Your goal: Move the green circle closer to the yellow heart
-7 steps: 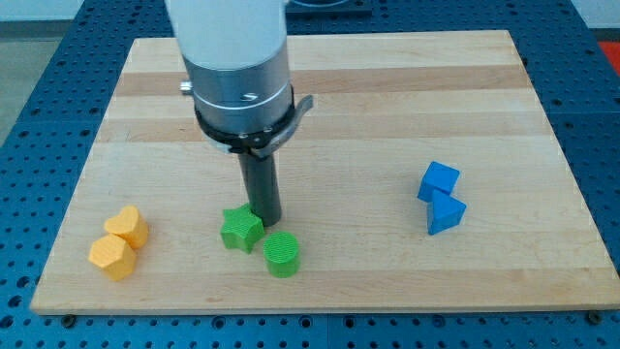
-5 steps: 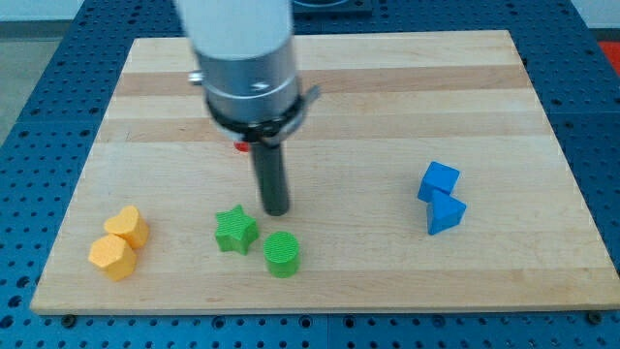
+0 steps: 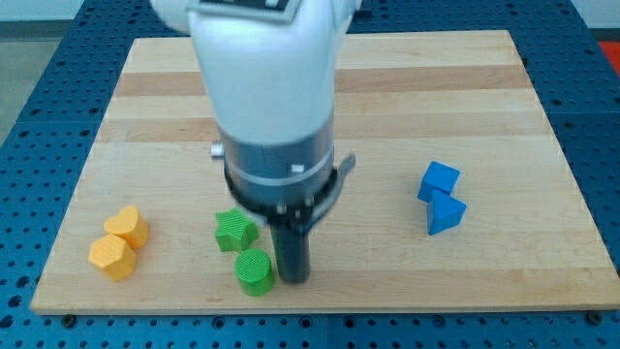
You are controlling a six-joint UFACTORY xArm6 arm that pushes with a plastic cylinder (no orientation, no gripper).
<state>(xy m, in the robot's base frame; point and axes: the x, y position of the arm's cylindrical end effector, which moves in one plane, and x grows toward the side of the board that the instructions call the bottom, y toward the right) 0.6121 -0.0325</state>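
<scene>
My tip touches the green circle on its right; the yellow heart lies far left; no jaws, a bare rod.

arm: cut off by view's top, blurred | tabletop: middle hidden behind arm | green star: right point in view | tip/green circle contact: cannot tell
</scene>
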